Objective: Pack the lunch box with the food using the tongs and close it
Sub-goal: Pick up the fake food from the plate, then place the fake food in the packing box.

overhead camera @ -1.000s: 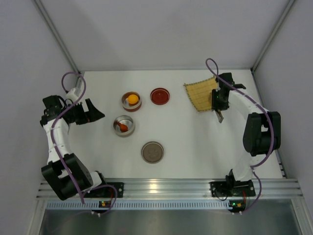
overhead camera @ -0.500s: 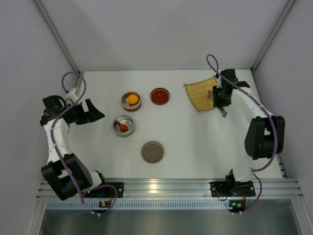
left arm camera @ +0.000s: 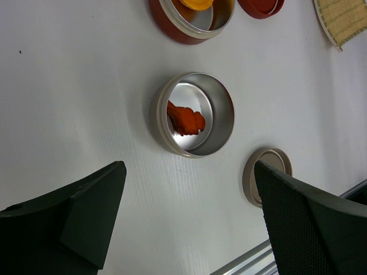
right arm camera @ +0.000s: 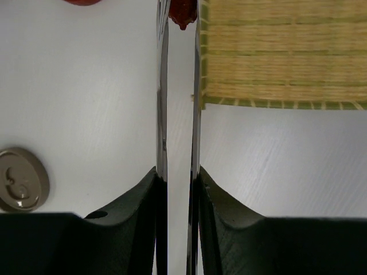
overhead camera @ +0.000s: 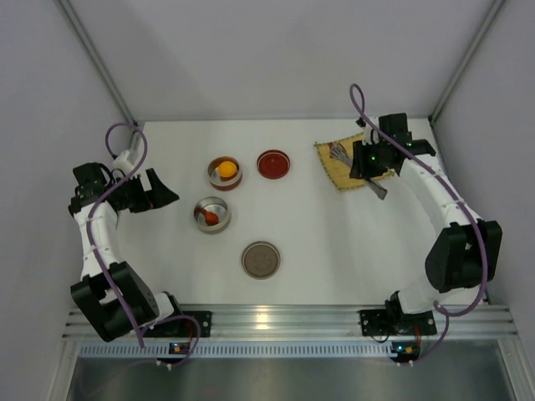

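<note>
Two robot arms, left arm (overhead camera: 90,230) & right arm (overhead camera: 437,190): white links w/ black joint housings. Purple cable (overhead camera: 118,134) loops along each. Left gripper (left arm camera: 189,226) fingers (left arm camera: 312,220) matte black, one w/ fine mesh texture. Green & orange lights (overhead camera: 400,347) at bases.

No legible text, label or number is showing in any view; the lid (right arm camera: 22,187) is bearing an embossed mark, unreadable.

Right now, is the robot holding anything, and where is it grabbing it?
The right gripper squeezes the tongs partway along their two arms; the tips pinch a red-brown food lump. The left gripper is open, holding nothing.
</note>
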Robot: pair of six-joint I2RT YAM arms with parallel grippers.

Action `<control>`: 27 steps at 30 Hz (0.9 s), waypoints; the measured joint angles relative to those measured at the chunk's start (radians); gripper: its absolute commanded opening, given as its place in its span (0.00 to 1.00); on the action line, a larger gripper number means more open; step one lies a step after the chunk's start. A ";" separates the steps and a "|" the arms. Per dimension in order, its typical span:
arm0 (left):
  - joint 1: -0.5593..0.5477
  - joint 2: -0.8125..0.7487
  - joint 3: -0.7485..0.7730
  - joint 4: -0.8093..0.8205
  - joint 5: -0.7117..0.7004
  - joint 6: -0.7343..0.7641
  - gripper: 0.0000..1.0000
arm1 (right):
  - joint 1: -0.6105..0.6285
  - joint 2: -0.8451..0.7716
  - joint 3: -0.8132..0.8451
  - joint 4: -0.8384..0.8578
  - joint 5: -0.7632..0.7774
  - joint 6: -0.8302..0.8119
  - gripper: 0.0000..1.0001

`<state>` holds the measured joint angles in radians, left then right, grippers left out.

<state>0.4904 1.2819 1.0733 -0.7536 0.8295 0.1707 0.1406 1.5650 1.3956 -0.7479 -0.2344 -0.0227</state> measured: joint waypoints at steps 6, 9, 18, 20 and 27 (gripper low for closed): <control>0.000 0.000 0.000 0.000 0.000 -0.002 0.98 | 0.235 -0.036 0.018 0.011 -0.065 -0.009 0.00; 0.000 0.000 0.000 0.000 0.004 -0.011 0.98 | 0.361 -0.024 0.048 0.019 -0.085 -0.010 0.00; 0.000 0.000 -0.018 0.006 0.012 -0.032 0.98 | 0.607 0.149 0.170 0.074 -0.088 -0.001 0.00; 0.000 0.001 -0.024 0.009 0.013 -0.039 0.98 | 0.651 0.198 0.192 0.075 -0.081 -0.002 0.00; 0.000 0.004 -0.034 0.023 0.016 -0.043 0.98 | 0.747 0.297 0.225 0.082 -0.050 -0.020 0.00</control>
<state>0.4904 1.2858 1.0393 -0.7307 0.8452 0.1280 0.8871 1.8622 1.6211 -0.6655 -0.2844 -0.0425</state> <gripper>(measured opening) 0.983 0.281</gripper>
